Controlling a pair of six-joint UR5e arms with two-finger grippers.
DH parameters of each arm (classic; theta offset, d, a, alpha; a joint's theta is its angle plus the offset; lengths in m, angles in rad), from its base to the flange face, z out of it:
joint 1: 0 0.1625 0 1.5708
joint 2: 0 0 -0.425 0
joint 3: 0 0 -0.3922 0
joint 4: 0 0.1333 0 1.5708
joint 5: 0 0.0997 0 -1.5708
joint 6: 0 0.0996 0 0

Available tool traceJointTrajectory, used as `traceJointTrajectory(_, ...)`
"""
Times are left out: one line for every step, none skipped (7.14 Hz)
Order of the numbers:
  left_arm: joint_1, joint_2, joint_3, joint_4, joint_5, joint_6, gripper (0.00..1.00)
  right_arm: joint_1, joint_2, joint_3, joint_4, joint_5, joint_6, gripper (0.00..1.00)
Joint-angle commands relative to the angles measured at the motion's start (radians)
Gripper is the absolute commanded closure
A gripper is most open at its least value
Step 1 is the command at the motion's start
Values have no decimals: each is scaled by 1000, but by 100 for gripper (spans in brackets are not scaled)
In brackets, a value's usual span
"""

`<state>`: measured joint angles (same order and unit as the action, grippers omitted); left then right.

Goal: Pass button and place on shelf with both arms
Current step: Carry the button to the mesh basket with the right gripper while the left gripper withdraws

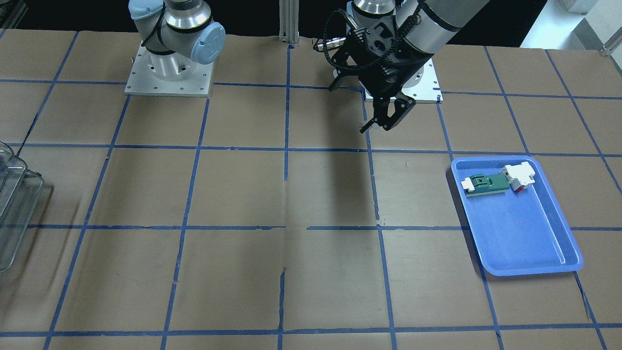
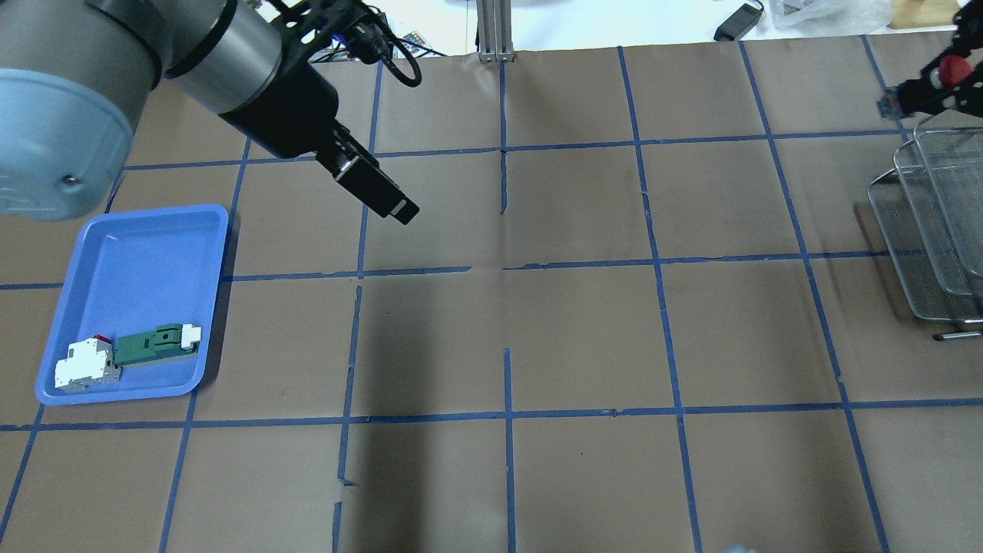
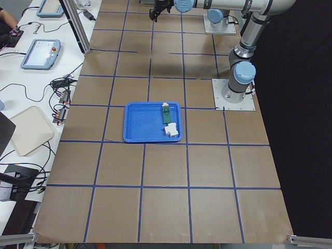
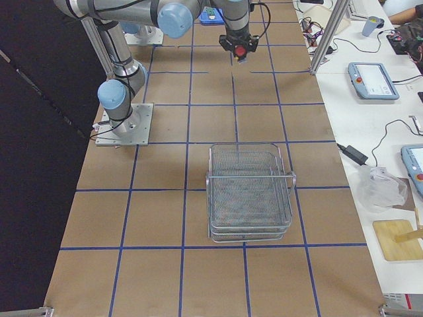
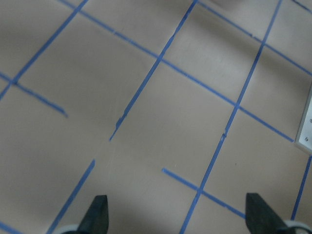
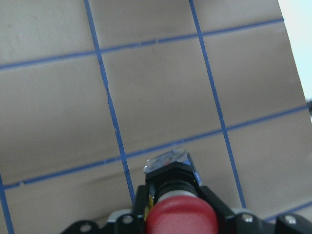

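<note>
The button shows its red cap in the right wrist view, clamped between the fingers of my right gripper. In the overhead view the button and right gripper hang in the air at the far right, just past the shelf and apart from it. The exterior right view shows the same gripper high above the table beyond the wire-mesh shelf. My left gripper is open and empty, its fingertips wide apart over bare table left of centre.
A blue plastic tray lies at the table's left side with a green-and-white connector part and a white block with red in its near end. Blue tape lines grid the brown table. Both arm bases stand at the robot's edge.
</note>
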<state>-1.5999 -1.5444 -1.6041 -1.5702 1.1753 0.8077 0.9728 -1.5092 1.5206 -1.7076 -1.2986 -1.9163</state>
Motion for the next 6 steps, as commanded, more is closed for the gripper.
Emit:
traceJointTrajectory(49, 10, -7, -24, 99, -132, 0, -159, 119, 0, -105, -42, -50, 100)
traceJointTrajectory(48, 15, -5, -15, 207, -280, 0, -158, 148, 0, -162, -255, -61, 100)
traceJointTrajectory(46, 26, -7, -11, 230, -365, 0, -158, 179, 1, -165, -271, -82, 100)
traceJointTrajectory(46, 30, 6, -4, 251, -559, 0, -158, 214, -10, -173, -266, -86, 100)
traceJointTrajectory(48, 32, 0, 36, 283, -679, 0, -158, 227, -8, -179, -231, -84, 100)
traceJointTrajectory(48, 32, -3, 64, 335, -694, 0, -157, 215, -5, -175, -219, -75, 100)
